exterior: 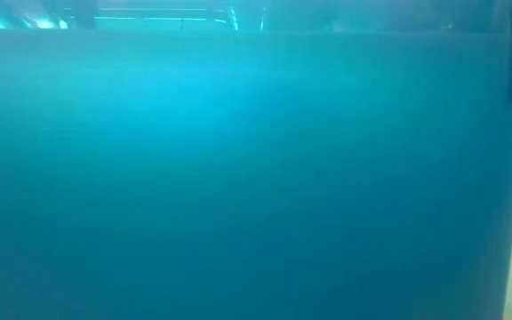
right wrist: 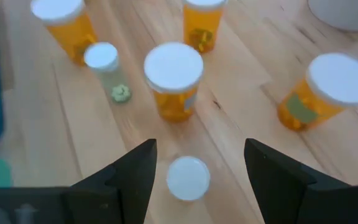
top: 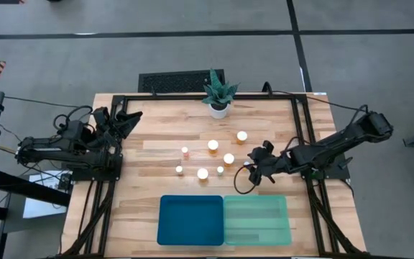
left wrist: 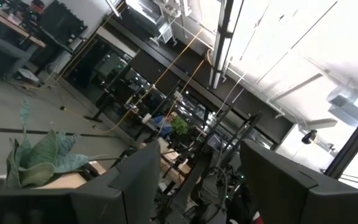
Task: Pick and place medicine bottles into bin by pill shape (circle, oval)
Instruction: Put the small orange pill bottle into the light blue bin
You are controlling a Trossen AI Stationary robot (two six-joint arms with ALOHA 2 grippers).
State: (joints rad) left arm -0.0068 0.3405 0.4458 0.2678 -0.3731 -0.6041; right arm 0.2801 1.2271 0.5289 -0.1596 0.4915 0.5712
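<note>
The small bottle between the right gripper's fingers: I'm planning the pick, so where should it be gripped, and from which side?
Probably from above. The small bottle stands upright, white cap up, so the right gripper, open and straddling it, could close across the round body just below the cap. The nearest neighbour stands apart, leaving room.

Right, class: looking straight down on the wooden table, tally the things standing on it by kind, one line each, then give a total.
Seen from above:
medicine bottles, amber with white caps: 8
dark blue tray: 1
mint green tray: 1
potted plant: 1
Total: 11
</note>
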